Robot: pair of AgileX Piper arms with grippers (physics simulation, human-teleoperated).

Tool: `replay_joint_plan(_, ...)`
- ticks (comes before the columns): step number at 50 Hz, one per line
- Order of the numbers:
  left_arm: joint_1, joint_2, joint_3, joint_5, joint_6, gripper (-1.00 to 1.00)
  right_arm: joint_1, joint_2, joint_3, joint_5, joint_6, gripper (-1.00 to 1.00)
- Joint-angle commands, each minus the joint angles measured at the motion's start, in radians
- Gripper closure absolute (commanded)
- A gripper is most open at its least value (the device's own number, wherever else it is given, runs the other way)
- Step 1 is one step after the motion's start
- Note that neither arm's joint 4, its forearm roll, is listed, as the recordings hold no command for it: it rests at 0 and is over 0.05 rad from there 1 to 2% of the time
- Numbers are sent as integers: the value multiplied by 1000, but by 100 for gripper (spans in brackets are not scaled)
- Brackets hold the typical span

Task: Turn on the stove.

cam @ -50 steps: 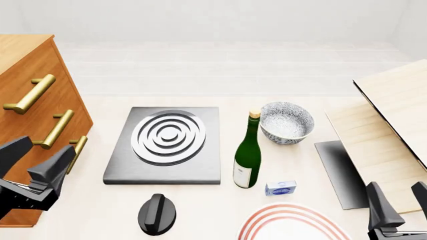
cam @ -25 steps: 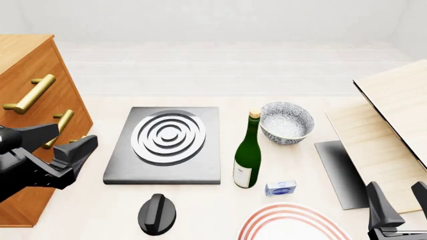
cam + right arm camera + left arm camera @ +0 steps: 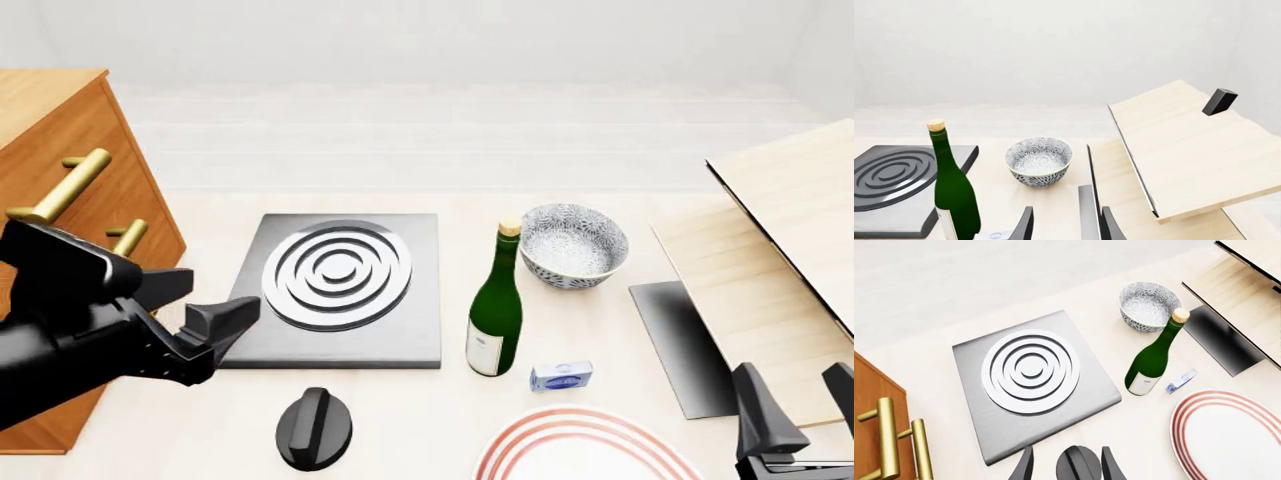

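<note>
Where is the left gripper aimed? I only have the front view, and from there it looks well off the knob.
Observer: In the left wrist view the knob shows between the open fingers of the left gripper, so the gripper is lined up on it, with no contact visible.
Operator: Is there anything on the wooden board at the right that my view cuts off?
Observer: Yes. The right wrist view shows a small black block sitting on the wooden board, near its far edge.
</note>
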State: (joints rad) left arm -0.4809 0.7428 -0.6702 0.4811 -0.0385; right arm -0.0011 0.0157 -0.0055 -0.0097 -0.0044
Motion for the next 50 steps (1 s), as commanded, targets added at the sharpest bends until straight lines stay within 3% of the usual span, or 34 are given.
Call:
replay_joint_plan(1, -46, 60, 46, -57, -25, -100, 0, -6, -3, 9, 0, -100)
replay_joint_plan(6, -51, 87, 82, -99, -26, -100, 0, -7, -3, 10, 0, -100)
replay_joint_plan(7, -58, 124, 130, -152, -23, -100, 0, -11, -4, 14, 0, -100)
replay_joint_plan(17, -60, 200, 179, -248, -35, -100, 0, -11, -3, 13, 0, -100)
replay_joint_plan(50, -76, 335, 270, -430, -97, -100, 0, -13, -8, 21, 0, -100)
